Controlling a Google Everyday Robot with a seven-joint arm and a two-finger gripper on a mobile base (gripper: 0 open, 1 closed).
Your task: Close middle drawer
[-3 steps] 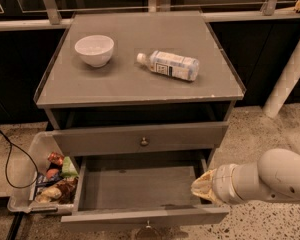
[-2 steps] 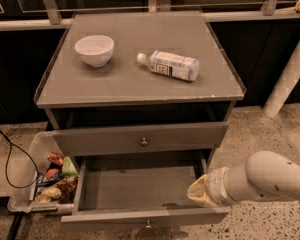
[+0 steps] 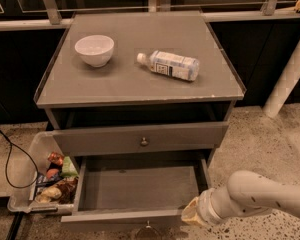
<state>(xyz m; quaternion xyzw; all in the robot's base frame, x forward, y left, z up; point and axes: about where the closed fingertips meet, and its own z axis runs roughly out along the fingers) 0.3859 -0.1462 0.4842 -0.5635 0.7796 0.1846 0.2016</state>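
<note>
The middle drawer (image 3: 140, 189) is grey wood, a shallow box with a low flat front panel and a small round knob (image 3: 148, 228) at its centre. It stands pulled well out toward the near edge, below the taller drawer (image 3: 100, 140) with the brass knob, which is shut. Its floor is bare.

Compared with 0.7 s ago, the drawer is just as far out, and the bowl (image 3: 94, 49) and bottle (image 3: 170, 65) lie where they did on the surface (image 3: 125, 86). The claw (image 3: 192, 215) has shifted: it was beside the drawer's right wall, and it is now nearer and a little further left, at the right end of the front panel. The pale arm (image 3: 260, 194) reaches in from the right edge and sits lower in view than before.

The claw is a yellowish tip seen end-on against the near right corner of the drawer. It is closed; I cannot tell whether it touches the panel or is only just beside it. It holds nothing that can be seen.

Left of the drawer a clear bin (image 3: 26, 171) of snack packets sits on the floor, with a black cable (image 3: 7, 156) looping beside it.
</note>
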